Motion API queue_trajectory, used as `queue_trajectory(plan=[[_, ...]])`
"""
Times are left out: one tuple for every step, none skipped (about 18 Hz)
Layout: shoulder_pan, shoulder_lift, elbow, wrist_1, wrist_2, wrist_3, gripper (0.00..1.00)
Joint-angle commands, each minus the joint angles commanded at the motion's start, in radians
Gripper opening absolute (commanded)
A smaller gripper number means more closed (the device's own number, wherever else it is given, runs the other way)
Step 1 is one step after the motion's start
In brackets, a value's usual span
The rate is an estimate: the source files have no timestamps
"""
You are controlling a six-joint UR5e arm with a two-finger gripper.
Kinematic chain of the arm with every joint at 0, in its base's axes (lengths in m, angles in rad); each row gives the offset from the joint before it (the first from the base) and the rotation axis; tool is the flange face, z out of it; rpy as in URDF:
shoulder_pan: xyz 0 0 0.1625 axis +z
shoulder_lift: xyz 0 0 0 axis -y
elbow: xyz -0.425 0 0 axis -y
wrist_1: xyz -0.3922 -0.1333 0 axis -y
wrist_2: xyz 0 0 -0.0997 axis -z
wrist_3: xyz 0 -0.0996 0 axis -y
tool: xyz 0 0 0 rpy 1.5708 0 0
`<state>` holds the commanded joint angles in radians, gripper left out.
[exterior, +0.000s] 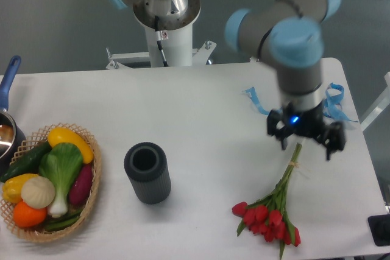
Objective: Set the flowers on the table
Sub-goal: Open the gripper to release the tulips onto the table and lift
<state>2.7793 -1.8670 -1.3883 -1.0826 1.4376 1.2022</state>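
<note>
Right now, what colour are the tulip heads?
Red tulip heads, green stems; the fixed camera view shows them clearly.

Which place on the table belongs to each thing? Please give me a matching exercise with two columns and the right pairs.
Things:
1. flowers
2. vase
3. wicker basket
4. pincer

Places:
A. at the left edge of the table, filled with vegetables
B. lying flat near the front right corner
C. just above the stem ends, on the right
D. upright near the middle front

Pairs: 1-B, 2-D, 3-A, 4-C
</note>
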Motion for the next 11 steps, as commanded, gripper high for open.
queue_trajectory(plan=[[0.034, 0.009, 0.003, -0.023, -0.026, 0.055, 1.0], [0.061, 0.017, 0.002, -0.043, -0.043, 0.116, 1.0], [0.081, 0.031, 0.0, -0.065, -0.045, 0.181, 1.0], [0.124, 0.046, -0.006, -0.089, -0.046, 0.301, 1.0], [0.144, 0.06, -0.008, -0.115, -0.046, 0.385, 1.0], [0.166, 0.072, -0.011, -0.144, -0.046, 0.46, 1.0], [0.186, 0.081, -0.014, -0.166, -0.046, 0.518, 1.0], [0.2, 0.089, -0.017, -0.177, -0.048, 0.557, 1.0], [0.212, 0.094, -0.02, -0.184, -0.048, 0.582, 1.0], [0.217, 0.095, -0.021, -0.189, -0.049, 0.595, 1.0], [0.217, 0.098, -0.023, -0.189, -0.048, 0.597, 1.0]])
